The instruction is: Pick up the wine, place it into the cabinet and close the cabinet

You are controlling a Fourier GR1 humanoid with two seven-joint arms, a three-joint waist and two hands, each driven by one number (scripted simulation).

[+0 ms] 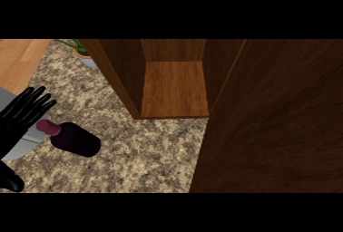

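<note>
- Head view, the only one you have: your left hand point(20, 118) shows at the left edge of the frame, its fingers point(38, 101) straight and spread wide, curled round nothing.
- The wine bottle point(75, 139) sits on the speckled desk point(147, 152) at the lower left, its red cap towards the hand. The hand is just beside the cap, but you cannot tell from here whether they touch, nor whether the bottle stands or lies.
- Your right hand does not show at all.
- The cabinet point(120, 77) is in the upper middle, open, with a bare wooden shelf point(174, 88) inside. Its cabinet door point(275, 118) is swung out and fills the right of the frame.
- A potted plant point(81, 50) peeks in at the upper left, behind the cabinet's side wall.
- Judged from this, nothing of the task is finished: the bottle is not yet gripped, not in the cabinet, and the door is open.
- What you have left is everything: close the fingers round the bottle, carry it right and up onto the shelf, let go, then swing the door shut.
</note>
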